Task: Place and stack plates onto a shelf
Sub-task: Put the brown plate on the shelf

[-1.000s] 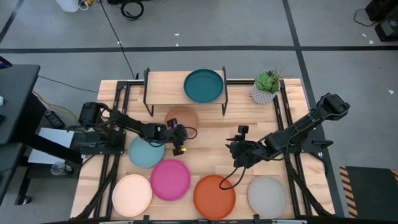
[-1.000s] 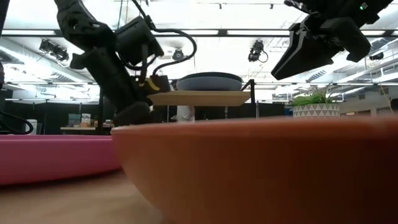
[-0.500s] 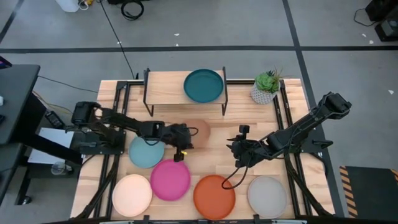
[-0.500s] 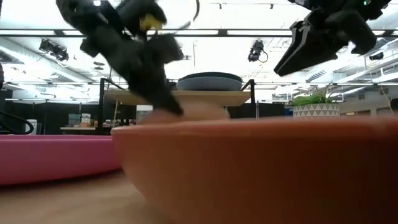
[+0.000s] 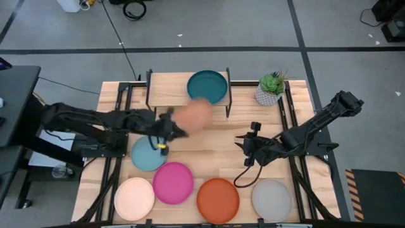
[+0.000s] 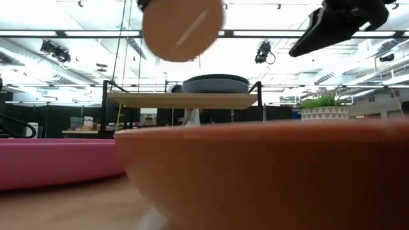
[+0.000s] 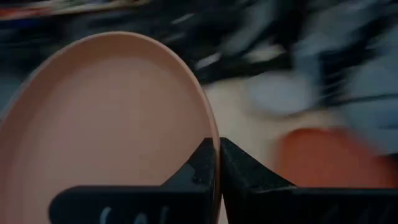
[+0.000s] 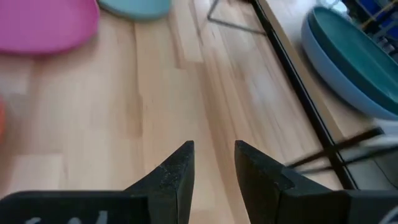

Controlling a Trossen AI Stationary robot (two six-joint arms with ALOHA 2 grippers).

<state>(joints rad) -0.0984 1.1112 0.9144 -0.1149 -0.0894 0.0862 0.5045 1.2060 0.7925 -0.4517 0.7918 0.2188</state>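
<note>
The left gripper [image 7: 216, 163] pinches the rim of the tan plate [image 5: 193, 116] — lifted off the bench [image 5: 215, 142], tilted, just in front of the shelf [image 5: 171, 90]. On the shelf beyond it sits the dark teal plate [image 5: 207, 87]. The right gripper [image 8: 214, 163] hovers over bare bench, fingers slightly apart — empty.

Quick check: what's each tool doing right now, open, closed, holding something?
Left tool: closed on the rim of the round tan plate, lifted near the shelf.
Right tool: open, holding nothing, above bare wooden tabletop.
</note>
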